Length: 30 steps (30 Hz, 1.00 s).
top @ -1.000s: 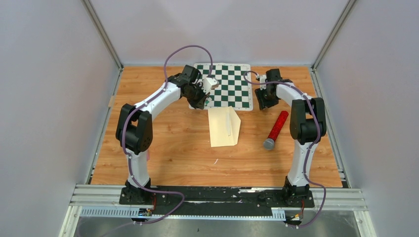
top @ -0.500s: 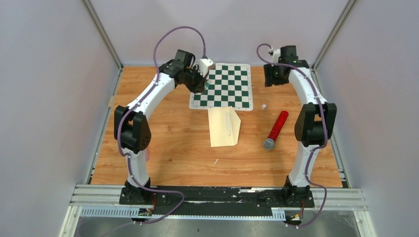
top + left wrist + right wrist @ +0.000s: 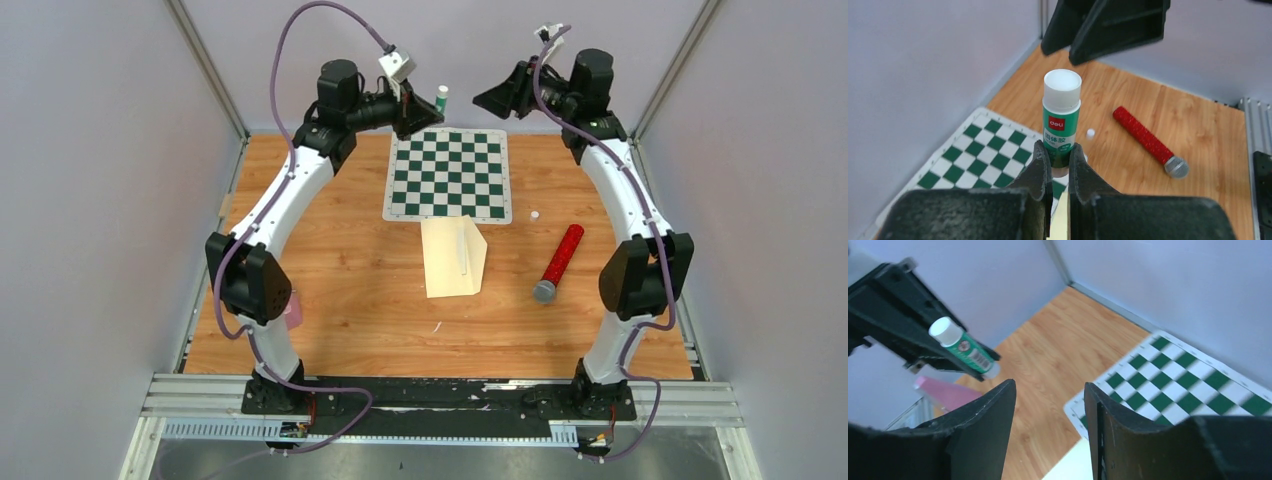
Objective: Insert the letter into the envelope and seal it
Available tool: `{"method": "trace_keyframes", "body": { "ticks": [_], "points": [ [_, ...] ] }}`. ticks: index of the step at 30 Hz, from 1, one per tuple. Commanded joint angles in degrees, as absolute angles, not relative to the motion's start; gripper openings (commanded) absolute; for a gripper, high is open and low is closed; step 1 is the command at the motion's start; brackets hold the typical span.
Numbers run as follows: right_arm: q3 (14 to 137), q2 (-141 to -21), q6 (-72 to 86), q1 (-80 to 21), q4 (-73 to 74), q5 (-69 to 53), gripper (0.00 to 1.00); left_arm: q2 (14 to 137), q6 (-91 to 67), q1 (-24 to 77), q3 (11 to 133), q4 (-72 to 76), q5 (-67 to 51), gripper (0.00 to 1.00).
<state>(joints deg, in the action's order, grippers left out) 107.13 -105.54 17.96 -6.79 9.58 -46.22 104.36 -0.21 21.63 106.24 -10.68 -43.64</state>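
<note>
The left claw [image 3: 1059,151] gripped the base of a green glue stick [image 3: 1061,120], held high over the worktop's far edge. The right claw [image 3: 1048,385] faced it, spread wide. It would best close squarely on the white cap [image 3: 1062,87] and pull straight. The envelope [image 3: 452,258] lay mid-worktop. The letter could not be made out.

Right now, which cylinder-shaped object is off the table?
The green-and-white plastic glue stick, clamped in the left gripper; the red textured microphone lies on the wooden table.
</note>
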Motion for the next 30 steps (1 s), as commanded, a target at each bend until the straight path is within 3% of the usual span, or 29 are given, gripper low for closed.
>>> {"method": "trace_keyframes", "body": {
  "ticks": [1, 10, 30],
  "points": [
    [109.37, -107.69, 29.72, -8.62, -9.31, -60.99, 0.55, 103.02, -10.85, 19.64, 107.23, 6.21, -53.78, 0.0],
    [110.74, -108.27, 31.83, -12.36, -16.68, -67.23, 0.54, 109.31, -25.53, 17.61, 111.17, 17.28, -67.26, 0.0],
    [120.4, -113.29, 29.66, -15.24, -14.02, -60.4, 0.51, 110.09, -23.29, 17.29, 112.46, 11.27, -62.56, 0.0]
  ]
}}
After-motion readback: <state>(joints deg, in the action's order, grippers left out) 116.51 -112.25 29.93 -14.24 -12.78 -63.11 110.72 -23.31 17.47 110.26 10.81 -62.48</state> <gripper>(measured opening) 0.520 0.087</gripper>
